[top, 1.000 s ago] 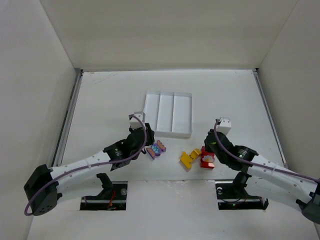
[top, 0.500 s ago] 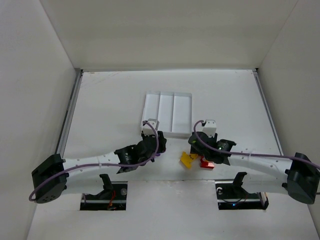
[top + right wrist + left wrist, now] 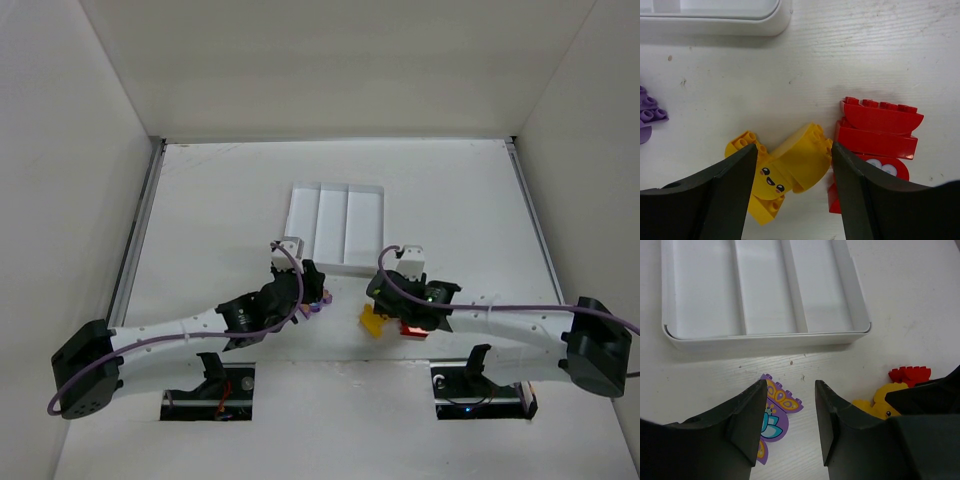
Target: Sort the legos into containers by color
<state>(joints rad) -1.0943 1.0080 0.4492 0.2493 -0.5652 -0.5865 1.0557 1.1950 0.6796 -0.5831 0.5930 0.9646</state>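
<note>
Legos 3: purple [image 3: 779,410], yellow [image 3: 792,162], red [image 3: 877,132]; compartments [image 3: 765,285] 3

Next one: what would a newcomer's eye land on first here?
The white tray sits with all three compartments bare, while the purple lego, yellow lego and red lego lie on the table before it. The left fingers hang open over the purple one, the right fingers over the yellow, beside the red.

Both arms stretch low across the table, stopping just short of the tray [image 3: 765,340]. The left gripper [image 3: 790,390] and the right gripper [image 3: 793,150] have their jaws parted.
</note>
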